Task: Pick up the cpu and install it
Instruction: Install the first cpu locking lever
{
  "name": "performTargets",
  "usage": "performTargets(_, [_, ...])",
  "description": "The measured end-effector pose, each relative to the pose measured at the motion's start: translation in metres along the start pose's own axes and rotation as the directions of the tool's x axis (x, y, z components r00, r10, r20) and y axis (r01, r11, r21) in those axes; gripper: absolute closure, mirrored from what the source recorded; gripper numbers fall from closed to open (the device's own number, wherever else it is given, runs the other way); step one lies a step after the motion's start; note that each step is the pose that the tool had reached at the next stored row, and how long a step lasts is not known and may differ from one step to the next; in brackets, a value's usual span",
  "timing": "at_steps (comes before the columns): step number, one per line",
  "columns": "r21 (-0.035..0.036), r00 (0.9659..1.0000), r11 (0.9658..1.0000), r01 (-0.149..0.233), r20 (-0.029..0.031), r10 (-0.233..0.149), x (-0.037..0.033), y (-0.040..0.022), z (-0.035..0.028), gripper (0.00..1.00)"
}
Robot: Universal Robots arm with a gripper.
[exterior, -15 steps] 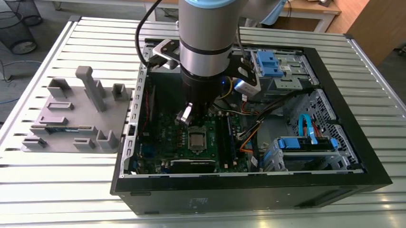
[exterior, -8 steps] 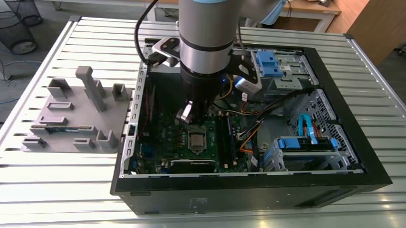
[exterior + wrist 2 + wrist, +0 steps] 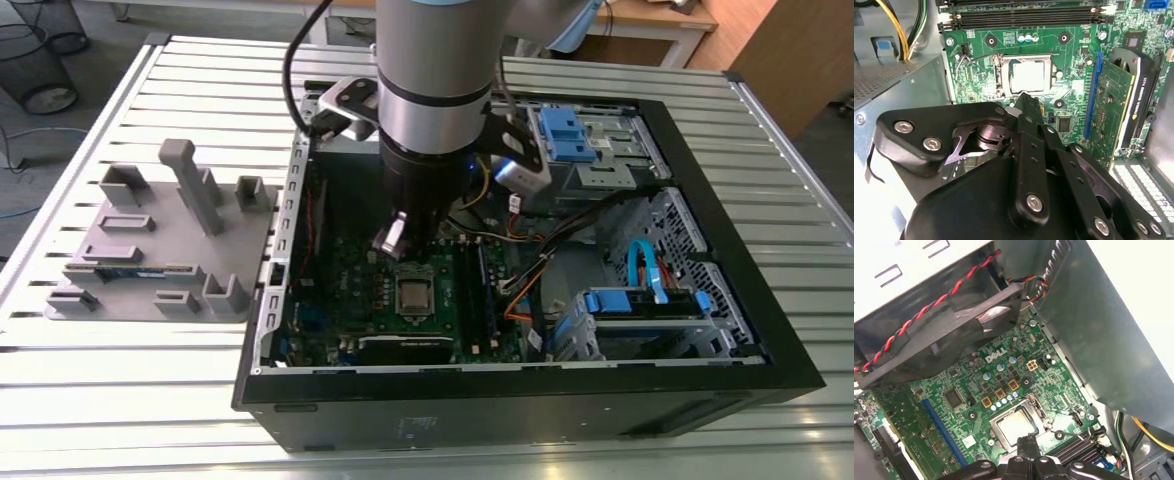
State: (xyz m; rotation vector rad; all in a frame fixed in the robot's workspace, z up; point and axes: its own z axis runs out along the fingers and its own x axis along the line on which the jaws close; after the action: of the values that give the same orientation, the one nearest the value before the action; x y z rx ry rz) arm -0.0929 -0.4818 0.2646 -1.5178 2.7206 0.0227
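Note:
The cpu lies flat in the socket of the green motherboard inside the open computer case, silvery top up. In both wrist views the cpu sits square within the metal socket frame. My gripper hangs over the board just beside the socket. Its black fingers are pressed together into one narrow tip, which ends at the socket's edge. Nothing is held between them.
A grey fixture tray with upright posts stands at the exterior view's left, a green memory stick lying in it. Cables, a fan, blue drive bays and a graphics card crowd the case around the socket.

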Motion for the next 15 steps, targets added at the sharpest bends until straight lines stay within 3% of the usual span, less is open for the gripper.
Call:
performTargets(5, [-0.0085, 0.9986, 0.9986, 0.052, 0.0123, -0.051, 0.0000, 0.0000, 0.0001, 0.89])
performTargets(11, [-0.0171, 0.9941, 0.9943, 0.106, 0.0262, -0.105, -0.0001, -0.0001, 0.0001, 0.89])
performTargets(15, [-0.0173, 0.9940, 0.9941, 0.107, 0.0264, -0.106, -0.0001, -0.0001, 0.0001, 0.89])
